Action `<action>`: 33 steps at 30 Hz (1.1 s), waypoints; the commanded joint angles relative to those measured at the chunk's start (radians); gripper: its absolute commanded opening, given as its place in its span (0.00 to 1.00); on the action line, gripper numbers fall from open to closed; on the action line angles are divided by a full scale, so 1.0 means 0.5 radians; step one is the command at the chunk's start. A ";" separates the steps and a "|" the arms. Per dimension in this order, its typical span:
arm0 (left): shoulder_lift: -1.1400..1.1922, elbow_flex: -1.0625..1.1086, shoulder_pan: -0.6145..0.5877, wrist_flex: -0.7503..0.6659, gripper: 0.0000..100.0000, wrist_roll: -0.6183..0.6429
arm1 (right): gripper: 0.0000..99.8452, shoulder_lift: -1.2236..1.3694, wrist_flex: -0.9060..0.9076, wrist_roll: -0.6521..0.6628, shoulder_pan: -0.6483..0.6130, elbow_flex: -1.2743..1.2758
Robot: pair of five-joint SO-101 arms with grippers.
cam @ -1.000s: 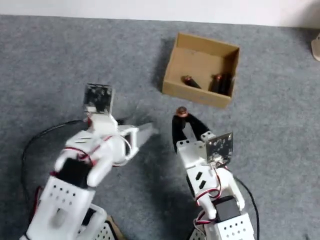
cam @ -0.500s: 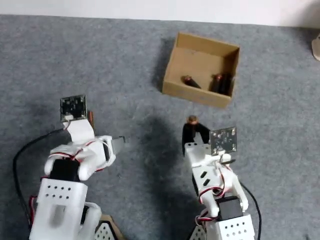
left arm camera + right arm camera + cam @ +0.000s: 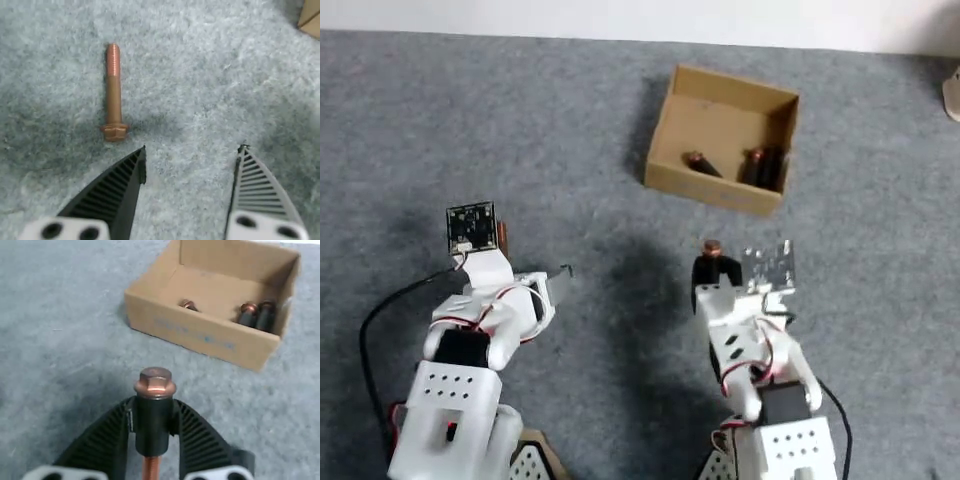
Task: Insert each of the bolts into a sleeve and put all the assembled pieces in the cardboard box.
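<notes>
On the table in the high view, the cardboard box sits toward the far side of the grey carpet, with a few assembled pieces lying inside it. The right gripper is just short of the box, not touching it, and it's clamped around a black sleeve with a copper bolt poking its head out on the box side. The left arm is well off to the other side, and a loose bolt lies on the carpet right next to its camera board.

Left wrist view: the left gripper has its jaws spread wide with nothing between them. The loose bolt lies flat on the carpet, hex head toward the gripper and threads pointing away. It's just past the tip of the black finger, off to that side rather than in the gap.

Right wrist view: the right gripper is squeezed tight on the sleeve. The bolt's head sits on the sleeve's end and its shaft comes out the other end. Beyond it is the box, and I can count three pieces in there.
</notes>
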 commanded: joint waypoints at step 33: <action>-0.011 0.057 -0.005 -0.160 0.27 -0.009 | 0.00 3.138 -0.511 -0.018 0.358 -2.681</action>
